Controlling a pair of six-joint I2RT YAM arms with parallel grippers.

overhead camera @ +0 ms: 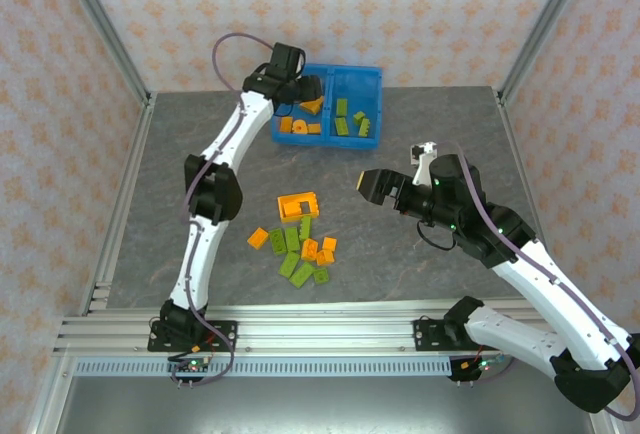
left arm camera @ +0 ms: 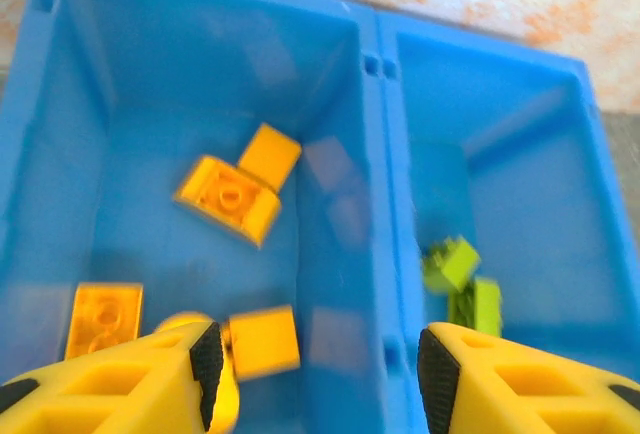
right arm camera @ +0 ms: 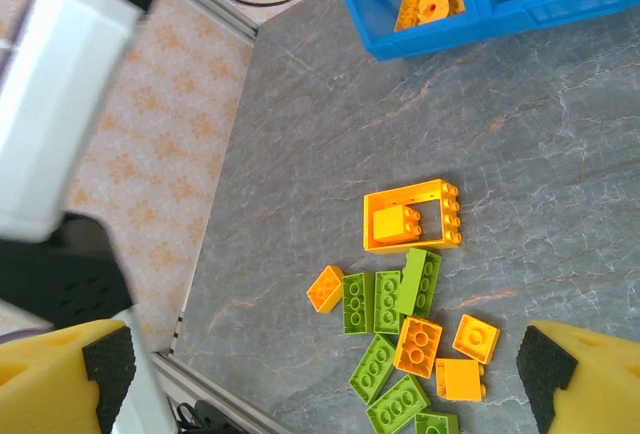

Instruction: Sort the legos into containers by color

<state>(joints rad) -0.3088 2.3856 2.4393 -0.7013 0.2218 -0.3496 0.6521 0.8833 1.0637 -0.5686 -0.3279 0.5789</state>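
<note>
Over the far blue bin's [overhead camera: 345, 69] left compartment, the left gripper [left arm camera: 320, 364] hangs with jaws parted and empty, orange bricks [left arm camera: 228, 194] lying below. The right gripper [overhead camera: 375, 186], wide open and empty, hovers just right of the loose legos [overhead camera: 300, 249] mid-table. The left arm's best exit is straight up, clear of the divider [left arm camera: 372, 184].
</note>
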